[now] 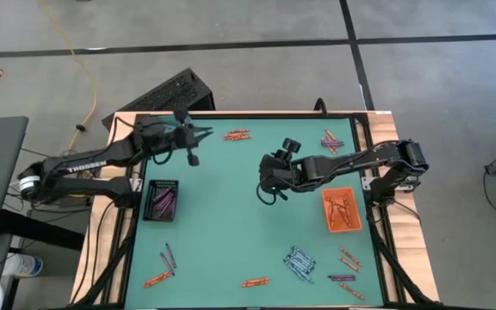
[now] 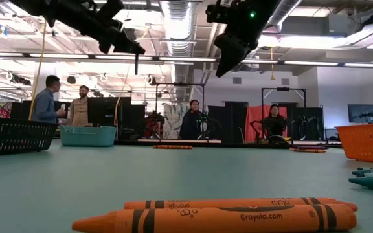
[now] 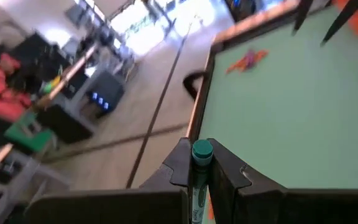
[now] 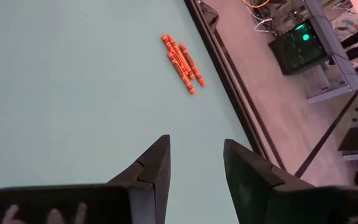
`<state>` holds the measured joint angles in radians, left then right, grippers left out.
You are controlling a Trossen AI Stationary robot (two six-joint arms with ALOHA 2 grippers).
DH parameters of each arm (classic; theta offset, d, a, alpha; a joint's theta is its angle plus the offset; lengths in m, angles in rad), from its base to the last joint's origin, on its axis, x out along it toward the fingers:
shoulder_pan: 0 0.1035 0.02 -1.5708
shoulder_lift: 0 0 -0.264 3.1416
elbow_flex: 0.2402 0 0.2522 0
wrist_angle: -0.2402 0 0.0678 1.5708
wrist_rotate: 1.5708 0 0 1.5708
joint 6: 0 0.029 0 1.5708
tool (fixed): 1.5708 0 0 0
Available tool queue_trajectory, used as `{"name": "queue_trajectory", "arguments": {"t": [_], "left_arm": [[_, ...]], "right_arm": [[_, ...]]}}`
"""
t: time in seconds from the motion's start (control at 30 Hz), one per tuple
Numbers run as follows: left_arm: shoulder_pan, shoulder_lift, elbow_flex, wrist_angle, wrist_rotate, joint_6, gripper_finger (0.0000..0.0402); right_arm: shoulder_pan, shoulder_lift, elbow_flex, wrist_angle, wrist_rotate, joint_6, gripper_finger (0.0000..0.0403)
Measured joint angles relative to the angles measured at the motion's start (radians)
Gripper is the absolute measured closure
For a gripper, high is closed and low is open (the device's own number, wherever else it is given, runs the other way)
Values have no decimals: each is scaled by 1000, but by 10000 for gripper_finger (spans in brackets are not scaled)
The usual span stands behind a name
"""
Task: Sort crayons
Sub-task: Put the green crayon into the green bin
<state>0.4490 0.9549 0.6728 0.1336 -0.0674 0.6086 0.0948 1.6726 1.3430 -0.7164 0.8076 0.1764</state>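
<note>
The left claw (image 3: 199, 171) grips a thin teal crayon (image 3: 201, 154) above the green mat. The right claw (image 4: 194, 163) hangs open over the middle of the mat.

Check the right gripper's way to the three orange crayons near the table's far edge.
Nothing visible blocks it. The right gripper hangs open above bare green mat, and the orange crayons lie alone there.

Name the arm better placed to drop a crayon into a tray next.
Left. Its tool is shut on a teal crayon near the black tray. The right tool is open and empty over bare table.
</note>
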Motion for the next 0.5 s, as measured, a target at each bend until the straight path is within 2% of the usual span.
{"name": "queue_trajectory", "arguments": {"t": [0.23, 0.5], "left_arm": [[95, 0, 0, -45, -4, -30, 394], [195, 6, 0, -128, -5, -80, 394]], "right_arm": [[1, 0, 0, 7, -7, 0, 255], [0, 0, 0, 10, -102, 0, 255]]}}
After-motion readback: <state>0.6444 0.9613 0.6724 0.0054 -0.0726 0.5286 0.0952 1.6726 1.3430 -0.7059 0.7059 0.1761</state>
